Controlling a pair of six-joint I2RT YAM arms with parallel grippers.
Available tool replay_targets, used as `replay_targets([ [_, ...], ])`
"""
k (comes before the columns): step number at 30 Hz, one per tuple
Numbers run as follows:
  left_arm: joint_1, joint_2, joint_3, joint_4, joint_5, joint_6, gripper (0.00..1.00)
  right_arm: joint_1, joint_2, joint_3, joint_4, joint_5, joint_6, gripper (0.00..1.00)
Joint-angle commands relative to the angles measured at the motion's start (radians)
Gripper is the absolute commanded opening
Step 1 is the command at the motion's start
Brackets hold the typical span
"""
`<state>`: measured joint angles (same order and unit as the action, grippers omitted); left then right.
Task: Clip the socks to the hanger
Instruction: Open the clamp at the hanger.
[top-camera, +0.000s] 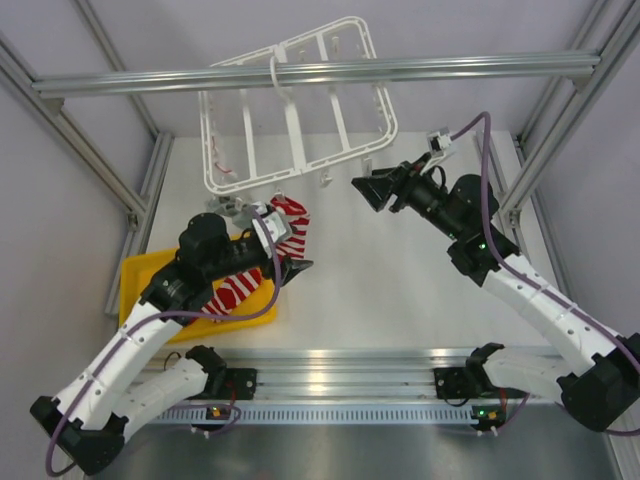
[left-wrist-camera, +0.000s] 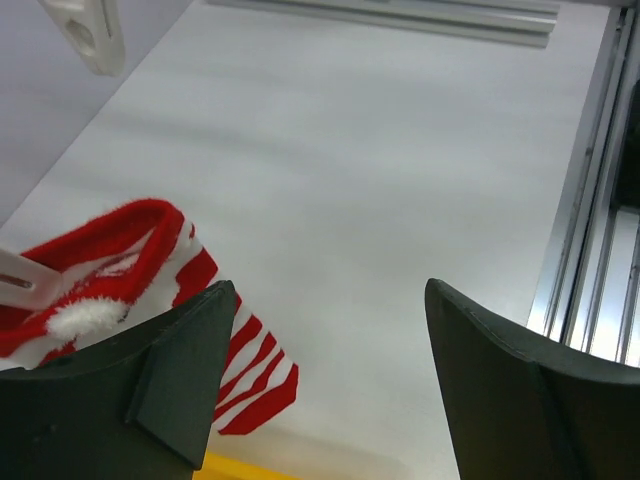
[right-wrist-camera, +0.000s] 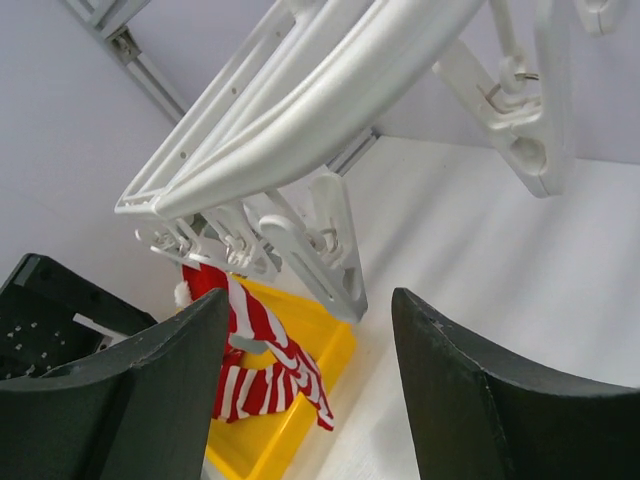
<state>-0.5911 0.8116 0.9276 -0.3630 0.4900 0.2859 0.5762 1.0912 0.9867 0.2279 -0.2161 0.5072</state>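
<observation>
White tabletop lies under the hanger at upper centre, where one striped sock seems clipped near the middle of its lower edge, and with the left gripper and right gripper both gaping empty, a shallow bite could drop it if brushed.

i can read no writing, label, brand or number in any of my views, not on the hanger, the socks or the yellow tray.
</observation>
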Motion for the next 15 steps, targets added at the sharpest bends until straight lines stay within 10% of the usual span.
replay_targets([
  [1,-0.019,0.0,0.025,0.244,0.044,-0.089,0.82,-0.01,0.032,0.066,0.102,-0.037,-0.018,0.65],
  [15,-0.165,0.164,-0.047,0.705,-0.48,-0.002,0.84,0.001,0.099,0.075,0.177,-0.118,0.082,0.64],
])
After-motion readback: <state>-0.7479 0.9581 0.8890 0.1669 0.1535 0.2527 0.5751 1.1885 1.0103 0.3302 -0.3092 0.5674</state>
